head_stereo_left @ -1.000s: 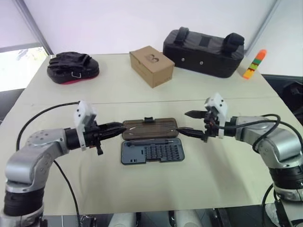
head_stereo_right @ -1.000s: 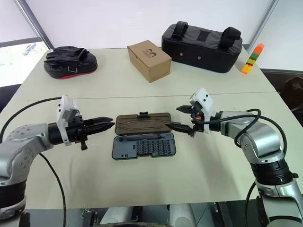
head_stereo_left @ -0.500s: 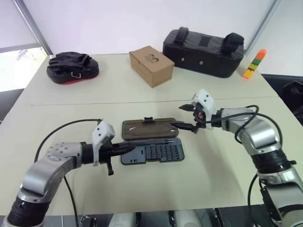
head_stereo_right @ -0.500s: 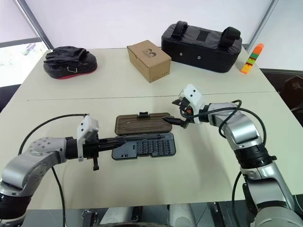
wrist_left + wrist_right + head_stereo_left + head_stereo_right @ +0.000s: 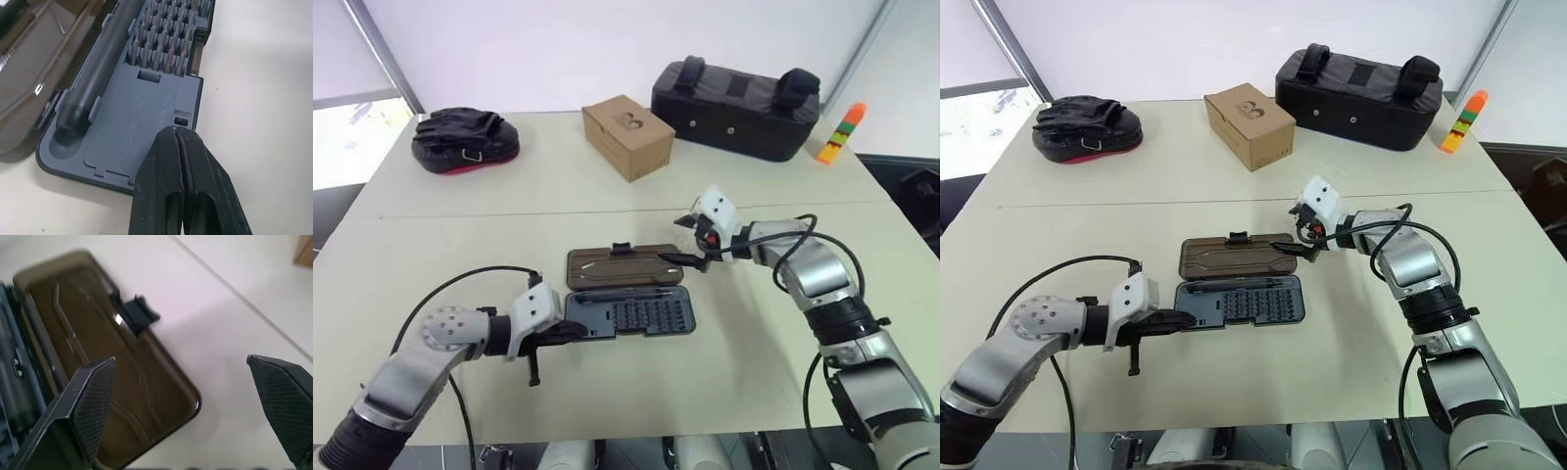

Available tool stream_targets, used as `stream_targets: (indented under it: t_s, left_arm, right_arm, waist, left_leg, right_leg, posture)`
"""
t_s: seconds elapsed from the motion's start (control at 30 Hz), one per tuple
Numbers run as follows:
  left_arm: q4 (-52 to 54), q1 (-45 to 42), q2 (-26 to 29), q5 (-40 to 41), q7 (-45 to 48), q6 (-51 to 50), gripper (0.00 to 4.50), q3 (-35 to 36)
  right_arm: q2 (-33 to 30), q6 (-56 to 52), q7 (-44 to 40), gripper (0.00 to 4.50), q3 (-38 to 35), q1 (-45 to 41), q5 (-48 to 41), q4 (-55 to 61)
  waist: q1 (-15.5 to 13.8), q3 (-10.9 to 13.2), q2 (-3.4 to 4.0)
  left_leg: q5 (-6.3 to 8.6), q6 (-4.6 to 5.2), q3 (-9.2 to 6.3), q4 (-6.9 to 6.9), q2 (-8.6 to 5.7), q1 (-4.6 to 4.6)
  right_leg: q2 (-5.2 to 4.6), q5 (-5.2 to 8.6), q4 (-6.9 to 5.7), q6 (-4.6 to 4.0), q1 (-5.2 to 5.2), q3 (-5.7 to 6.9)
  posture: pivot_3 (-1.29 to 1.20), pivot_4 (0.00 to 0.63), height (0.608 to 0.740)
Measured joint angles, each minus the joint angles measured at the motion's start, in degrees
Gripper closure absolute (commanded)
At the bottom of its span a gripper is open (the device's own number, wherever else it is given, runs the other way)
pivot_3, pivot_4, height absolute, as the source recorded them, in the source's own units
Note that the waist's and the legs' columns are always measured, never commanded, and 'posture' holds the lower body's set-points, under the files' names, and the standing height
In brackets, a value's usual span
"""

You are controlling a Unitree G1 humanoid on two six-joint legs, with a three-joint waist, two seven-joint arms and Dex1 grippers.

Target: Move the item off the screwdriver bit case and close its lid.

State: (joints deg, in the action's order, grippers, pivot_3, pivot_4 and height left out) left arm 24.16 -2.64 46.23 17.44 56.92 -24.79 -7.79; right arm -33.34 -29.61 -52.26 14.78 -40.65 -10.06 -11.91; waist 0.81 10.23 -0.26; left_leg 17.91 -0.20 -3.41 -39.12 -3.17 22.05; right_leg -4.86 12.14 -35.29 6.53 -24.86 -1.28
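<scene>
Dark grey moulded plastic forms the screwdriver bit case, a flat rectangle with rounded corners lying open at frame centre on the matte cream table. Its tray holds upright rows of small bits and, in a groove along the hinge side, a black cylindrical driver handle.

The left gripper, lower left of centre, has its two black fingers pressed together, holding nothing, with the tips at the tray's left end.

The lid, smoky brown translucent plastic with a small black latch tab, lies flat just beyond the tray.

The right gripper, right of centre, has its textured fingers spread wide at the lid's right end, empty.

Toward the top of the frame stand a black padded mitt, a brown cardboard box, a big black fabric bag and a multicoloured block stack.
</scene>
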Motion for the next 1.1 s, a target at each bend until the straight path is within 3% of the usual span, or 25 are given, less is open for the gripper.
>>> stream_targets:
  t_s: [0.4,0.5,0.6,0.77,1.1]
  left_arm:
    - [0.69,1.78,-0.65,-0.65,-2.70,1.11,4.46,-0.50]
    - [0.96,2.40,-0.95,-0.65,-3.65,1.08,4.50,-0.38]
    - [1.42,3.10,-1.39,-0.66,-4.61,0.94,4.50,-0.38]
    - [3.01,5.31,-1.99,-0.67,-6.68,0.31,4.50,-0.30]
    - [3.19,7.37,-3.70,-0.67,-9.10,-0.81,4.50,0.60]
  right_arm:
    - [6.20,8.82,-6.61,0.00,6.39,-13.06,9.44,-25.49]
    - [6.74,11.64,-9.25,0.85,6.82,-14.74,10.87,-29.25]
    - [7.36,13.41,-11.31,2.55,7.23,-15.33,11.63,-31.09]
    - [6.86,16.76,-13.10,4.46,7.79,-15.58,14.47,-31.80]
    - [6.99,23.36,-13.37,4.46,7.04,-14.17,17.48,-33.23]
  waist:
    - [0.20,0.00,0.08]
    - [0.20,-0.04,0.12]
    - [0.23,-0.09,0.18]
    - [0.19,-0.31,0.37]
    - [0.34,-1.11,0.51]
  left_leg:
    - [0.01,0.01,0.02,0.17,0.00,-0.55]
    - [0.01,0.00,0.01,0.17,0.00,-0.62]
    - [0.01,0.00,0.01,0.17,0.00,-0.70]
    - [0.01,0.00,-0.01,0.20,0.00,-0.75]
    - [0.02,0.00,-0.04,0.36,0.05,-1.17]
  right_leg:
    - [0.02,0.01,0.05,-0.01,0.45,-0.01]
    - [0.03,0.01,0.05,-0.01,0.52,-0.02]
    - [0.03,0.01,0.04,-0.01,0.61,-0.02]
    - [0.03,0.02,0.05,-0.02,0.67,-0.01]
    - [0.09,0.17,0.09,-0.28,1.03,-0.01]
  posture:
    - [0.00,0.150,0.740]
    - [0.00,0.150,0.740]
    - [0.00,0.150,0.740]
    - [0.00,0.150,0.740]
    - [0.00,0.150,0.740]
